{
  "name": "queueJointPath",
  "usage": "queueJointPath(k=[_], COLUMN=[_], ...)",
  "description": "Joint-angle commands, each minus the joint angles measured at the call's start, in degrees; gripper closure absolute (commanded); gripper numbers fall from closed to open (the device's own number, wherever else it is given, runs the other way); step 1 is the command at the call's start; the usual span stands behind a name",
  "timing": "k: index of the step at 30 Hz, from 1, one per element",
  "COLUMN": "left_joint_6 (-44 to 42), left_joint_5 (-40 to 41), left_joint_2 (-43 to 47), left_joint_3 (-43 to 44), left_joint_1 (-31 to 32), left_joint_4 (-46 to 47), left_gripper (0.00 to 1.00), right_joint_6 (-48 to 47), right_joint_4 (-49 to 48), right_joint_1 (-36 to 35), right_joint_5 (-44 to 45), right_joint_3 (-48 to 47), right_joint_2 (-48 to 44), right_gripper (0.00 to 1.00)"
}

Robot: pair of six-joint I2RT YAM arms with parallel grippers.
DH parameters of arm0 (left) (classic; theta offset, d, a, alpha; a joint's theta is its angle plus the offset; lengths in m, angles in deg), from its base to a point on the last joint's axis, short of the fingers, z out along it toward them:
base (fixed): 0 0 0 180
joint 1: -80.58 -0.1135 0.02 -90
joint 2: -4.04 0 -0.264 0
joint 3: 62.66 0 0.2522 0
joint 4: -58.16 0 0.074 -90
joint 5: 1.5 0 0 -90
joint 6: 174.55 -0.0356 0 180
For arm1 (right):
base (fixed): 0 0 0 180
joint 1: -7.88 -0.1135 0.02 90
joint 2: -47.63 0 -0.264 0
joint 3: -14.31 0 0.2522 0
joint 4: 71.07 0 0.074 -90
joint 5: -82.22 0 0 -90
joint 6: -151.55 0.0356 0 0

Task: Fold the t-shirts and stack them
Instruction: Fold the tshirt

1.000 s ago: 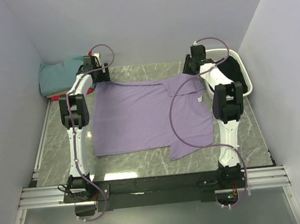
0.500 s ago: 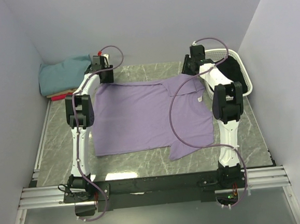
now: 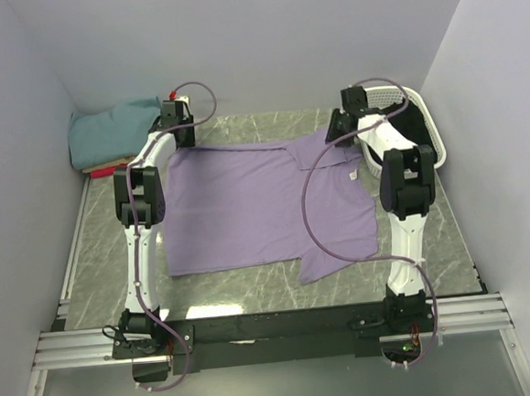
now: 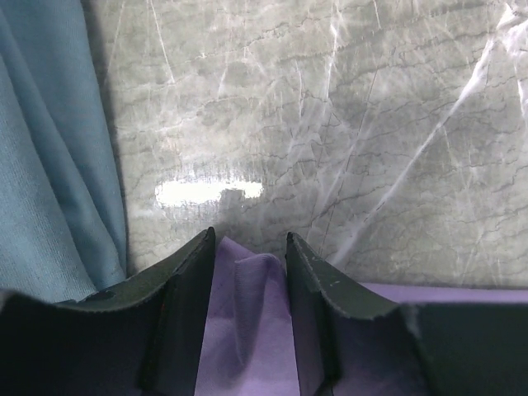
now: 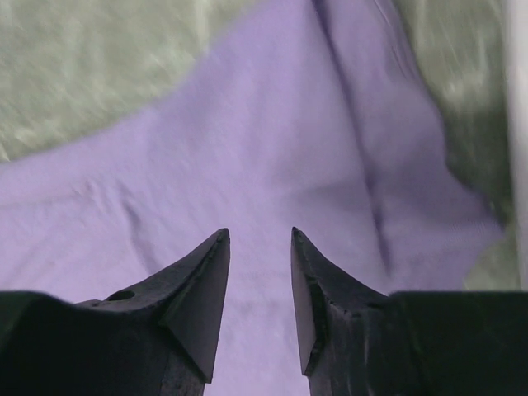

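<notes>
A large lavender t-shirt (image 3: 265, 202) lies spread flat on the marble table (image 3: 433, 231). My left gripper (image 3: 180, 139) is down at the shirt's far left corner. In the left wrist view its jaws (image 4: 249, 235) stand on either side of a raised ridge of lavender cloth (image 4: 256, 272), with a gap still showing on the left side. My right gripper (image 3: 339, 132) is over the shirt's far right part near the collar. In the right wrist view it (image 5: 258, 233) is open above flat lavender cloth (image 5: 247, 140), holding nothing. A folded teal t-shirt (image 3: 113, 129) lies at the far left corner.
A white basket (image 3: 421, 121) stands at the far right, close to the right arm; its pale edge (image 5: 516, 124) shows in the right wrist view. A thin red and tan edge (image 3: 98, 171) shows under the teal pile. Teal cloth (image 4: 49, 165) hangs just left of the left fingers.
The left gripper stayed at the shirt's far left corner and its jaws narrowed round a cloth ridge. The right gripper shifted slightly toward the near side.
</notes>
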Motion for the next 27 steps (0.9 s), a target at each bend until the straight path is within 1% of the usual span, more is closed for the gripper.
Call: queueJointPath(k=[1, 4, 7, 18, 23, 27], left_joint_6=[-0.8, -0.4, -0.2, -0.1, 0.3, 0.2], left_joint_5=[1.3, 0.9, 0.2, -0.5, -1.2, -1.2], left_joint_2=[2.6, 2.6, 2.6, 2.4, 2.4, 2.4], left_joint_3=[-1.9, -1.7, -1.7, -2.0, -2.5, -2.5], left_joint_1=[-0.5, -0.5, -0.5, -0.5, -0.5, -0.5], left_joint_4=[-1.4, -1.6, -1.6, -2.1, -1.8, -2.1], left_gripper=[0.54, 0.54, 0.54, 0.55, 0.55, 0.55], right_joint_6=[3.8, 4.3, 3.7, 2.2, 1.9, 1.9], right_joint_4=[-1.6, -2.6, -3.3, 0.8, 2.0, 2.0], right_joint_1=[3.0, 3.5, 3.5, 4.3, 4.7, 4.8], right_joint_5=[-4.3, -3.6, -3.0, 0.6, 0.0, -0.6], right_joint_3=[8.9, 11.9, 12.1, 4.3, 1.7, 1.7], right_joint_2=[-8.2, -9.7, -9.3, -3.1, -0.3, 0.5], right_gripper=[0.55, 0.53, 0.52, 0.52, 0.52, 0.52])
